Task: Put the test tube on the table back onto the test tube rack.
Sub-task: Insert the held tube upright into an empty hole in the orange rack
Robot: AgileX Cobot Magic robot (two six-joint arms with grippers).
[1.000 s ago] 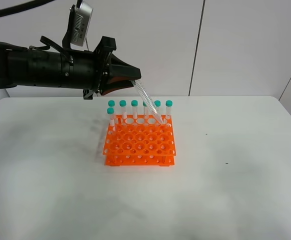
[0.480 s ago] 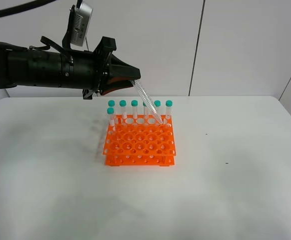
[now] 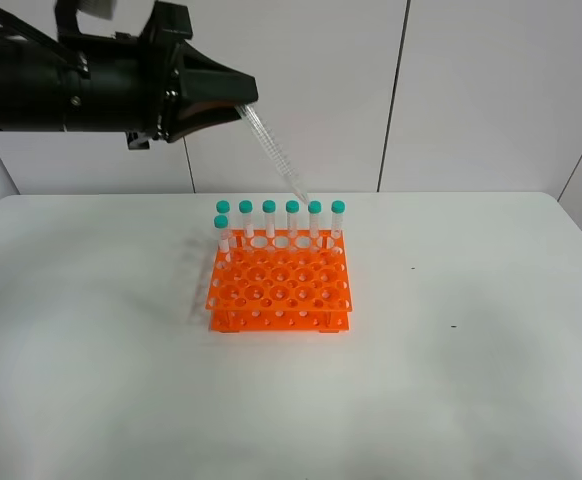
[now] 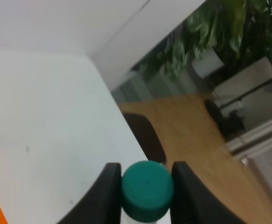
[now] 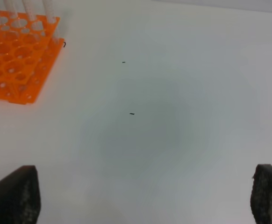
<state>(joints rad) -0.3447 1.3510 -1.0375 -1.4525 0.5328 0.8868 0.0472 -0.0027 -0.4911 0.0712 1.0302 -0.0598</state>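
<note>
Above the rack: the left gripper [image 3: 243, 100] is holding the test tube [image 3: 271, 150] in the air. The tube is tilting, its tapered tip pointing down toward the back row and hanging just over the caps there, not touching them as far as the high view shows.
Left jaws: they are clamping the tube by its teal cap [image 4: 147, 189], one finger pressing on each side in the wrist view.
Right gripper [image 5: 140, 196]: it is hanging over bare table [image 3: 471, 380] near the test tube rack [image 3: 281, 320], its jaws standing wide apart with nothing between them.
Progress: the pick-up is looking finished, since the tube is off the table and no loose tube is lying on it. The seating is not yet done.
What is left: by judgement, the tube is needing to be brought upright, lined up over a free hole, lowered in and let go.
Rack contents: seven capped tubes [image 3: 269, 215] are standing upright in it, six filling the back row and one sitting at the left end of the second row.
Free holes [image 3: 276, 270]: the rest of the second row and all the nearer rows are showing empty, so room is waiting right in front of the back row.
</note>
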